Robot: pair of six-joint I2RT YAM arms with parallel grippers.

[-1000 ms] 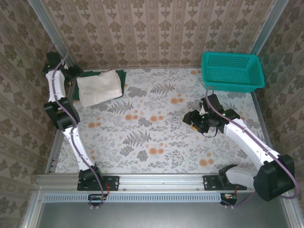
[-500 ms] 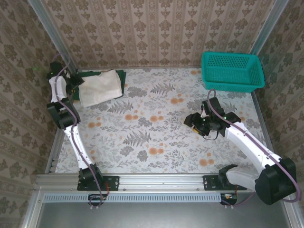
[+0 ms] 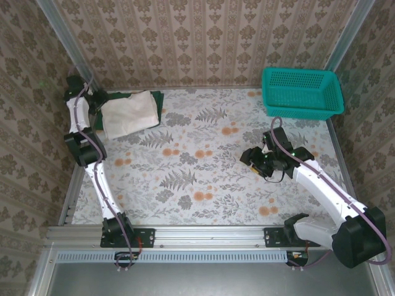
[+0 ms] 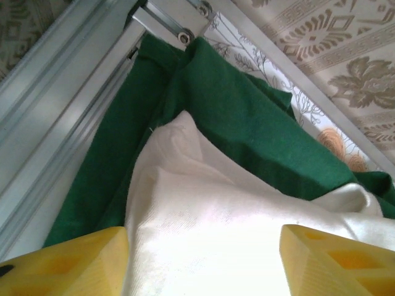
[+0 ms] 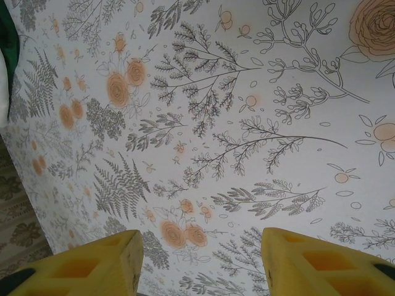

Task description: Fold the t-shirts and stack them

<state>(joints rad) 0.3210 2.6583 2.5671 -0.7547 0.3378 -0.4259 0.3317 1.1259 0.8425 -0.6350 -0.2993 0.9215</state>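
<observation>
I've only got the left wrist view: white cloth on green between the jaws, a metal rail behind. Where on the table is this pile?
Observer: In the far left corner of the table, with the off-white t-shirt lying on the dark green t-shirt.
Operator: What's the right arm doing?
Observer: The right gripper hovers over bare table right of centre, jaws open with nothing between them.
Operator: And the basket?
Observer: The teal basket sits in the far right corner, well apart from both shirts.
</observation>
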